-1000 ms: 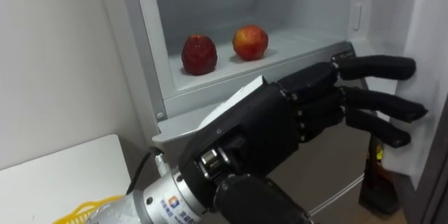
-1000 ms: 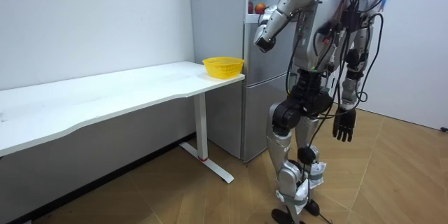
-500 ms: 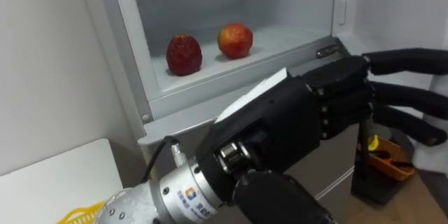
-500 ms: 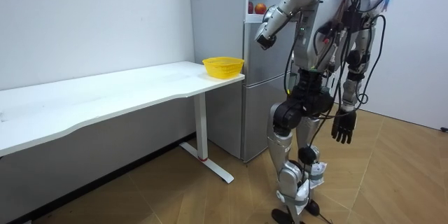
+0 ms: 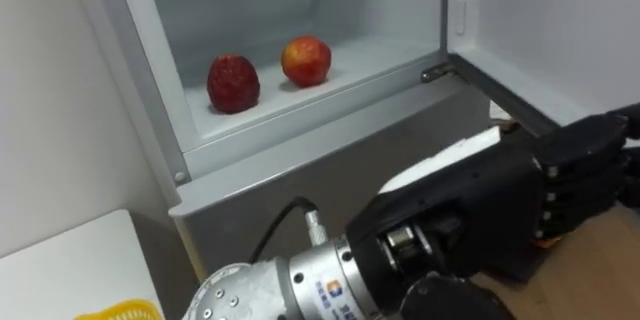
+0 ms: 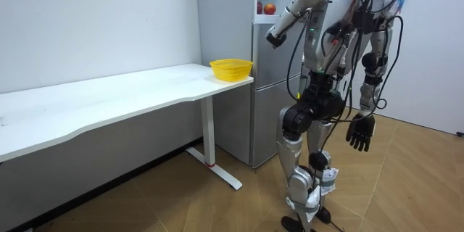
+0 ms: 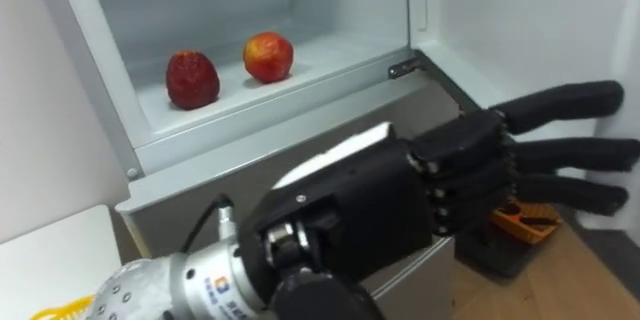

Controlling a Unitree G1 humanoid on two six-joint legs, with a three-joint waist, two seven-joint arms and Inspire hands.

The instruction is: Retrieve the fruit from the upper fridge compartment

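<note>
A bare test room fitted out like a home corner.

Plain white walls point(image 6: 94, 22) and a wood-pattern floor point(image 6: 420, 181) frame a tall grey fridge point(image 6: 264, 101) beside a long white surface point(image 6: 109, 98); a yellow basket point(image 6: 231, 68) sits at the surface's fridge end.

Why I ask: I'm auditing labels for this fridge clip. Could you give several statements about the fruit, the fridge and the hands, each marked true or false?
1. A darker fruit and an apple lie on the shelf in the fridge. True.
2. The left hand holds the apple. False: its fingers are straight and hold nothing.
3. The upper fridge compartment is closed. False: it stands open.
4. A yellow basket sits on the white table beside the fridge. True.
5. The right hand reaches into the fridge. False: it hangs low at the robot's side.
</note>
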